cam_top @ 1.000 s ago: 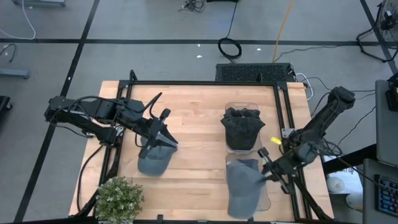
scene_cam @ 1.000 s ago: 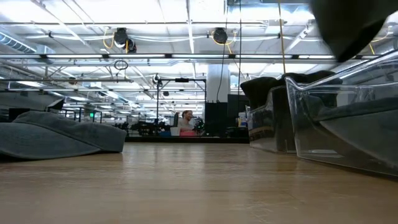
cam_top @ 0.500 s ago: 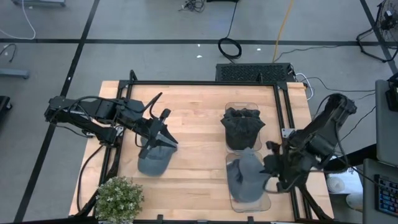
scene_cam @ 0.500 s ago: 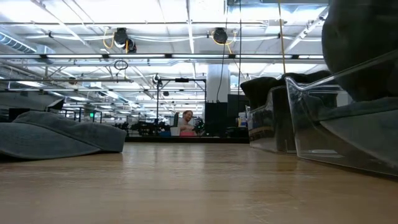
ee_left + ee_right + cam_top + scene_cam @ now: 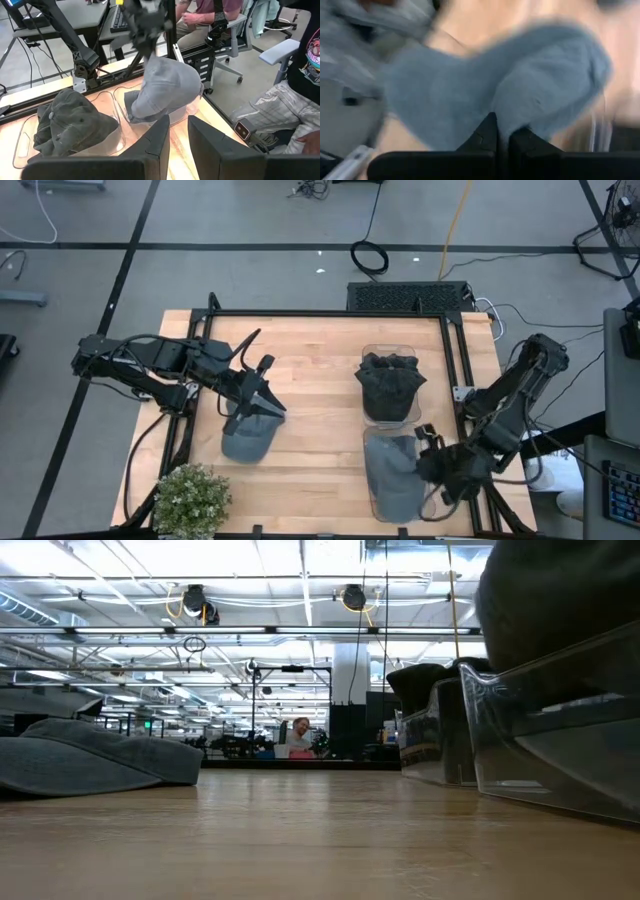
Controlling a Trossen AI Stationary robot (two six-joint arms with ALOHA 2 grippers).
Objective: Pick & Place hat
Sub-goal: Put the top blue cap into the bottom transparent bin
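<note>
Overhead coverage showed the right gripper (image 5: 428, 463) clenched on a grey hat (image 5: 392, 468), holding it over the nearer clear bin (image 5: 430, 505); just beyond it, a dark hat (image 5: 389, 383) already filled the farther clear bin (image 5: 372, 354). Well across the table (image 5: 320, 370), the left gripper (image 5: 268, 402) rested over a second grey hat (image 5: 247, 438) lying on the wood, its fingers narrowly parted, and whether they pinched the fabric could not be told. From table height, that second hat lay flat on the board while the carried one hung above the near bin's wall. Through the left wrist camera, the held hat drooped into its bin beneath the right gripper. Through the right wrist camera, grey cloth sat pinched between the closed fingers (image 5: 485, 135). By this evidence one hat was placed, another awaited release, and the third was still to be moved.
</note>
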